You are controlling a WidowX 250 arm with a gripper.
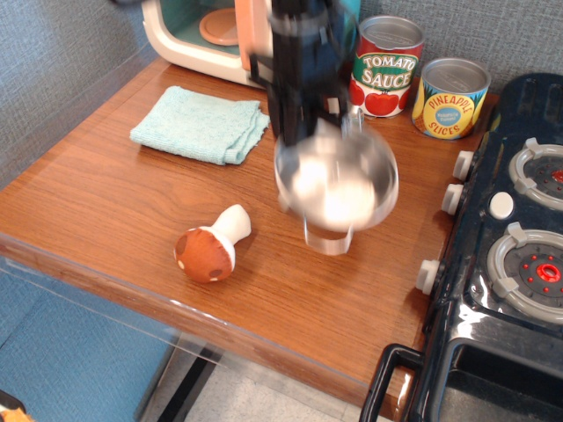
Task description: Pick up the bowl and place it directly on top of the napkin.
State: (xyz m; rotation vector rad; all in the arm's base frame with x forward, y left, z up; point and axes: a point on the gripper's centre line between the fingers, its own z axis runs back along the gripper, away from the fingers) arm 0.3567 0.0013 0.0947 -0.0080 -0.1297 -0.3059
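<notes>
The shiny steel bowl (339,186) hangs in the air above the middle of the wooden table (114,211), blurred, one wire handle toward the front. My gripper (299,136) is shut on the bowl's far-left rim and holds it up. The teal folded napkin (201,123) lies flat at the back left, to the left of the bowl and apart from it. The fingertips are blurred against the rim.
A toy mushroom (211,247) lies on the table below and left of the bowl. A tomato sauce can (388,66) and a pineapple slices can (449,98) stand at the back right. A toy stove (510,246) fills the right side. A toy oven (198,31) stands behind the napkin.
</notes>
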